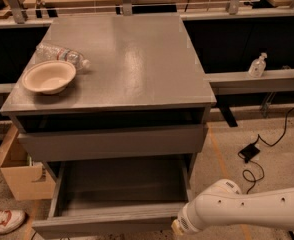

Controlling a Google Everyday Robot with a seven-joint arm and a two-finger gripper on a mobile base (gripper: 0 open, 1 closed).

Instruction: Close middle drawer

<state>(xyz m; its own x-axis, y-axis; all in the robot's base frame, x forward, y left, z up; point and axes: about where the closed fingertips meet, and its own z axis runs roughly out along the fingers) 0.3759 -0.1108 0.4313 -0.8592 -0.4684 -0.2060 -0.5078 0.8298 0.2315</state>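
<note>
The middle drawer (122, 184) stands pulled far out in the lower centre of the frame. My gripper (178, 227) sits at the bottom edge, just beside the right end of the drawer's front. Whether it is spread or pressed together I cannot tell.

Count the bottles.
2 bottles: one lying beside the bowl on the cabinet, one upright on the right ledge; another may be cut off far right. The hand is out of frame, below.

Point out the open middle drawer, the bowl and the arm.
middle drawer (122, 186), camera view, its bare floor.
bowl (49, 76), camera view, inside its hollow.
arm (252, 209), camera view, white shell; gripper out of view past its lower-left end.
</note>
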